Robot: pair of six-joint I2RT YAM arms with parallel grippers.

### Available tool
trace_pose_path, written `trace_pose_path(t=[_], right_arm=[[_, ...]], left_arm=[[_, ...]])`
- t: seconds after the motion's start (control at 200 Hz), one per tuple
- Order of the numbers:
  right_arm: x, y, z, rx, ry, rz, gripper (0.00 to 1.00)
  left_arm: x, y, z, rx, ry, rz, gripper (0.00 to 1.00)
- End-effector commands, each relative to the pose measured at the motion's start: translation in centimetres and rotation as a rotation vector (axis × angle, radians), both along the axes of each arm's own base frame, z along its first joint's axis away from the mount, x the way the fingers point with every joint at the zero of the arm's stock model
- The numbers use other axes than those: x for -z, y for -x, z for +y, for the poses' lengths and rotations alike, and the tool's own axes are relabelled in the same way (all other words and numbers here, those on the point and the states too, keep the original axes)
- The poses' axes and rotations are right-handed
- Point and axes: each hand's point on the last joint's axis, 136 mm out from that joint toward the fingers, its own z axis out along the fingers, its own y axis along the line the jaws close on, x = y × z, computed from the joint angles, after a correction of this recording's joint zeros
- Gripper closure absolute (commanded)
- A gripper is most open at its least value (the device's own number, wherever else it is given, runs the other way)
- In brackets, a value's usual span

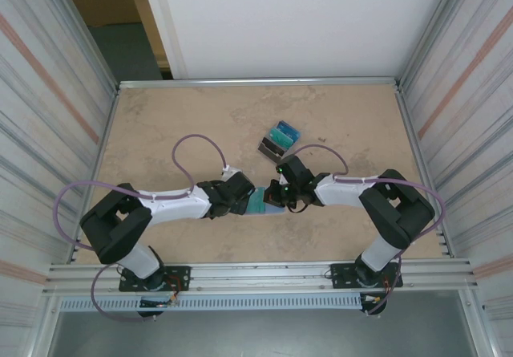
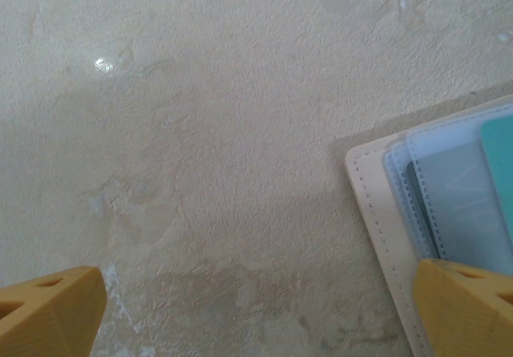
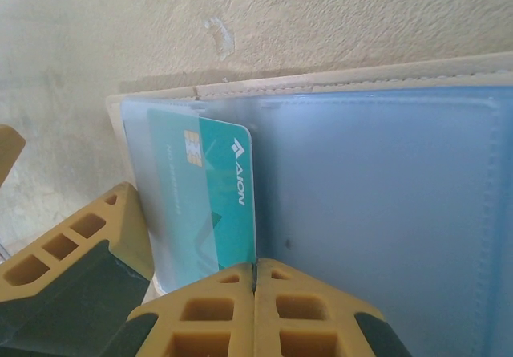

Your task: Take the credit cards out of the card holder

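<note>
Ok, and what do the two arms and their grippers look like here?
The left arm and right arm have white shells between chunky black joints. A lilac cable loops along each. The right gripper has mustard-yellow fingers with rectangular cut-outs and dark backing; the left gripper shows the same yellow tips. A small green light glows on the right wrist.
</note>
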Motion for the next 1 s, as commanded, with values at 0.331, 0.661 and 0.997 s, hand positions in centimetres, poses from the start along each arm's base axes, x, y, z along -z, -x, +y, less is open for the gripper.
trace_pose_path(t=[0.331,0.661,0.997], right_arm=[[-0.4,-0.4,-1.7,-0.001,0.076,-0.033,1.0],[-0.6,-0.5,-1.6,-0.001,0.071,-0.038,1.0],[-0.7,-0.4,-1.8,-0.002,0.075,-0.038,1.0]], left_arm=[[-1.6,-0.8,-0.1,0.051,-0.055,-0.051,0.01],[-3.5,-1.6,-2.4,0.14,-0.012,-0.095,0.01],[-2.5,-1.6,-4.4,0.209,-0.118,-0.095,0.01]])
